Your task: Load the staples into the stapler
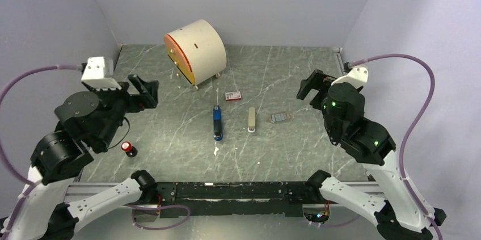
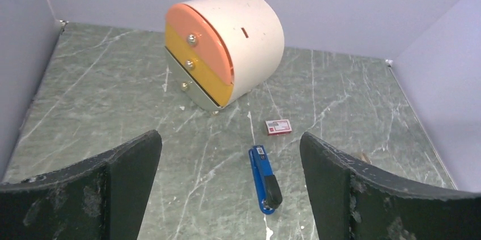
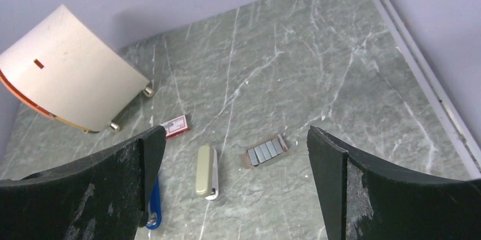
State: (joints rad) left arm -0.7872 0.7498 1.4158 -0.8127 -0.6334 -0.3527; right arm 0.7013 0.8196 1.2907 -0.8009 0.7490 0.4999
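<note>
Top external view shows the stapler (image 1: 217, 122), slim and blue with a black near end, lying flat in the middle of the table (image 1: 170, 138). The staples (image 1: 281, 117), a small silvery-grey cluster of strips, sit to its right beyond a grey-green stapler (image 1: 251, 120). The 2 grippers, left gripper (image 2: 230, 149) and right gripper (image 3: 235, 143), hang above the table with fingers wide apart, holding and touching nothing, while the stapler's long axis runs near-to-far, blue tip pointing away.
</note>
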